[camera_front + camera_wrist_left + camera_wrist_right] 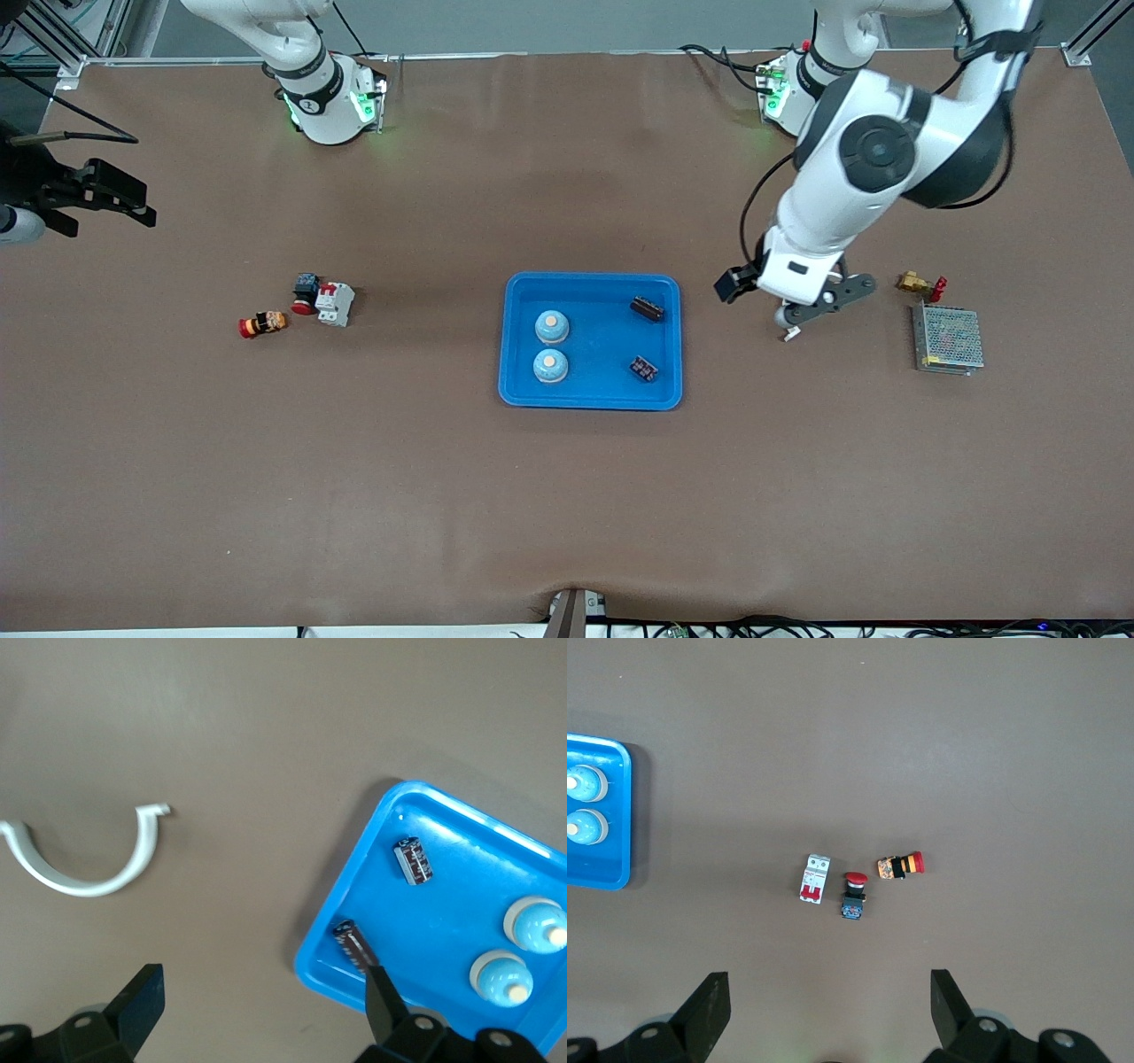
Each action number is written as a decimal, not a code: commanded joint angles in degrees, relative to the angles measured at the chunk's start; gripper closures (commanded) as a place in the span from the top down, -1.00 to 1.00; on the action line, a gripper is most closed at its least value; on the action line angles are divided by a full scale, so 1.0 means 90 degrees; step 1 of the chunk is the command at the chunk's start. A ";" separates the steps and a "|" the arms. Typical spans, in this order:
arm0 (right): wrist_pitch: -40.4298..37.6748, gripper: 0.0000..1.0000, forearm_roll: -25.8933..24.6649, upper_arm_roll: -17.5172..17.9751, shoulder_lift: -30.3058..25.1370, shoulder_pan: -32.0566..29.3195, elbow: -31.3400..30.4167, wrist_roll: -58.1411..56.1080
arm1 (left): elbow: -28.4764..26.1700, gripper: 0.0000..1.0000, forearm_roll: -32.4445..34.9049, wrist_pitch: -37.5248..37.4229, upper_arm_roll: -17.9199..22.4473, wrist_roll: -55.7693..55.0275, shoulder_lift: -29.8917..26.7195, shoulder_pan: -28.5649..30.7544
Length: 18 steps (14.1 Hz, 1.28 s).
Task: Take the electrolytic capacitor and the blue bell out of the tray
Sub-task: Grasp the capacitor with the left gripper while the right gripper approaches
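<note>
Both tools spread wide, holding nothing.
Two pale-blue dome bells [551,346] and two small dark cylindrical capacitors [646,338] lying in blue plastic tray [592,400] mid-counter; left tool [811,312] over bare brown counter [567,496] beside tray; right tool [102,197] at right arm's end.
</note>
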 commanded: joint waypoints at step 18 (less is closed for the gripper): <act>0.1679 1.00 0.0183 -0.0001 0.1551 0.1981 0.0098 0.2463 | -0.0077 0.47 0.1579 0.2266 0.0023 -0.5338 0.2322 -0.1484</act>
